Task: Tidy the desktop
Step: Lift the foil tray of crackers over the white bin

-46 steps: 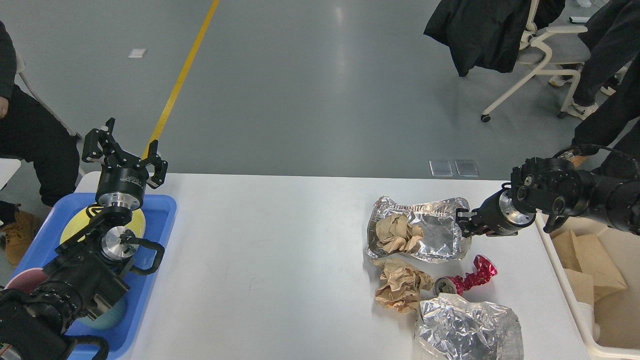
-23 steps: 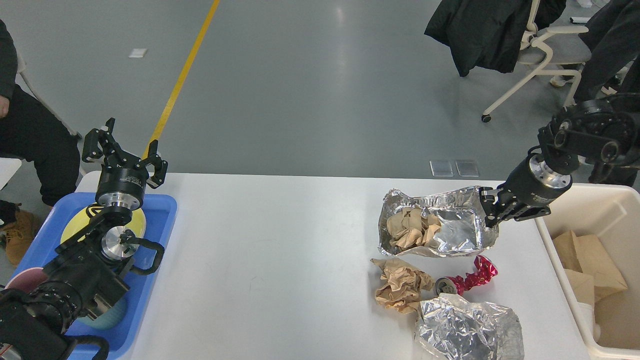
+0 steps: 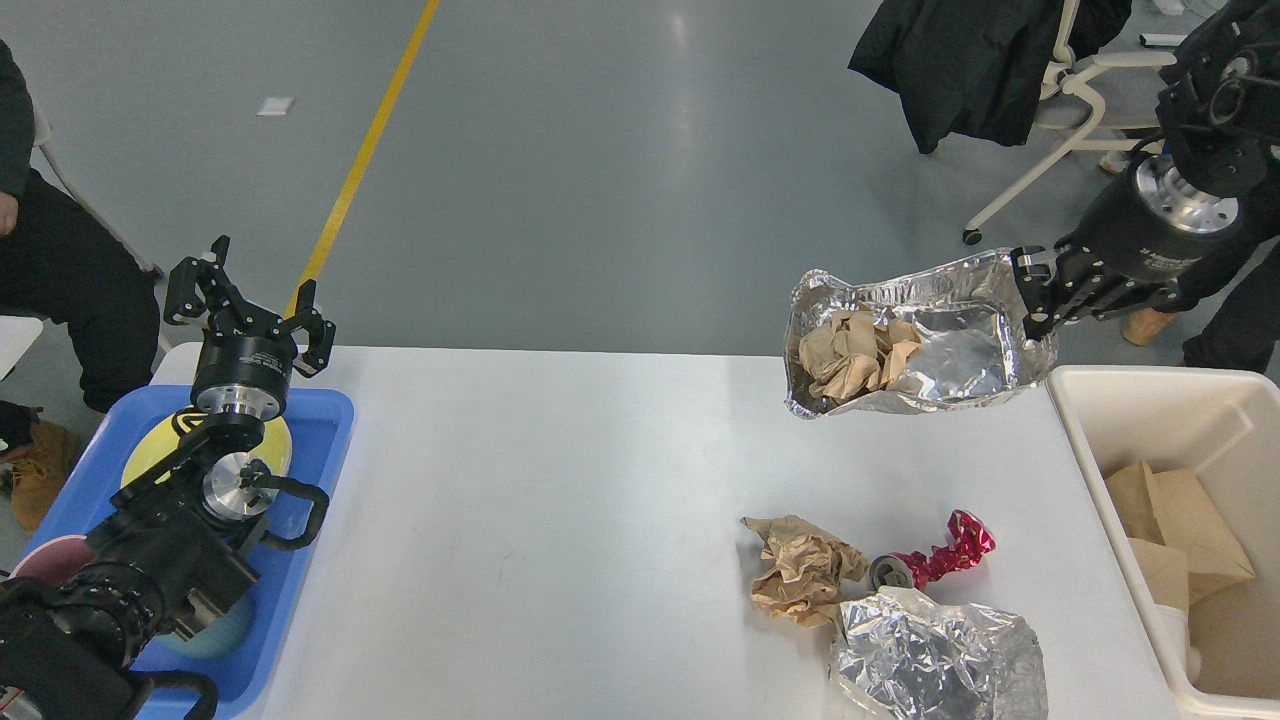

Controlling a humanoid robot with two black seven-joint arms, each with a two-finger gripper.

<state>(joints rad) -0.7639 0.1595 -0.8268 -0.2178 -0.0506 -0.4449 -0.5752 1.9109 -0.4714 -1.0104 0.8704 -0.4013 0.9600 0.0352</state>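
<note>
Both claws first: my left gripper (image 3: 247, 297) stands above the far end of the blue tray (image 3: 320, 440) with its fingers spread wide and nothing between them, while my right gripper (image 3: 1040, 290) is pinched onto the right rim of a foil tray (image 3: 960, 350), holding it in the air over the far right part of the desktop (image 3: 560, 500).

Nearest me on the white desktop lies a crumpled sheet of foil (image 3: 935, 655) at the front right. Just behind it sit a ball of brown paper (image 3: 800, 570) and a crushed red can (image 3: 935, 560), the can touching the foil sheet's far edge. All the middle of the surface is plain white. On the left, the blue tray holds a yellow dish (image 3: 150, 455) partly hidden by my left arm. On the right, a cream bin (image 3: 1110, 420) stands against the table edge with brown paper bags (image 3: 1170, 520) inside.

Higher up, the lifted foil tray carries a wad of brown paper (image 3: 850, 355) in its left half and tilts toward me.

Beyond the table, the grey floor shines, crossed by a yellow line (image 3: 370, 140). A seated person (image 3: 60, 270) is at far left; a chair draped with a black jacket (image 3: 960, 60) stands at far right.
</note>
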